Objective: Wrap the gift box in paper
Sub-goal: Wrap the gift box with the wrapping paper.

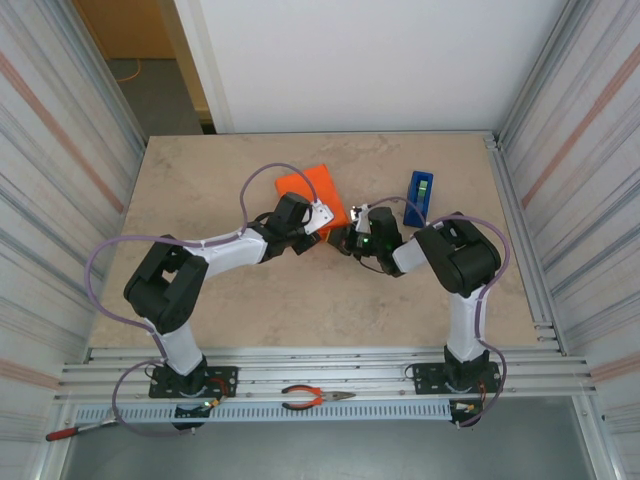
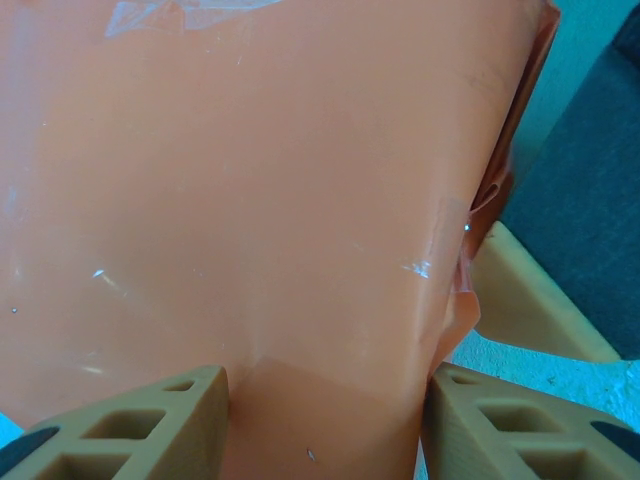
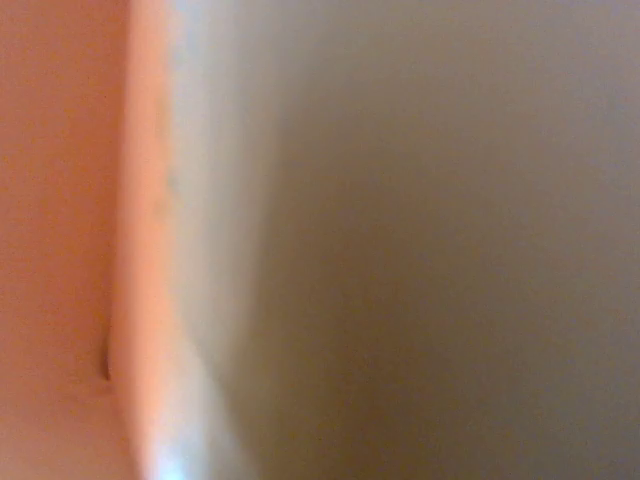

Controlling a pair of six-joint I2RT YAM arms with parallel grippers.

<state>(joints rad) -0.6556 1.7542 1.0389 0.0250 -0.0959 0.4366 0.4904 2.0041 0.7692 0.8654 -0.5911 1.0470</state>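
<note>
Orange paper (image 2: 250, 200) covers the gift box (image 1: 318, 190). Left gripper (image 2: 325, 430), partway open, clamps it; right gripper (image 1: 343, 240) sits closed beside it.

I saw the gift box (image 1: 318, 190) near the middle of the table (image 1: 300, 310), turned at a slant. The orange paper (image 2: 260, 220) covered it, mostly smooth, with shiny clear tape at one edge and a loose, crumpled fold on its right side.

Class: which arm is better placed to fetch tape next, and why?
Right, probably. The blue tape dispenser stands on the right arm's side, near the right fingers, which are shut. The left fingers clamp the orange-wrapped gift box, so they look busy.
</note>
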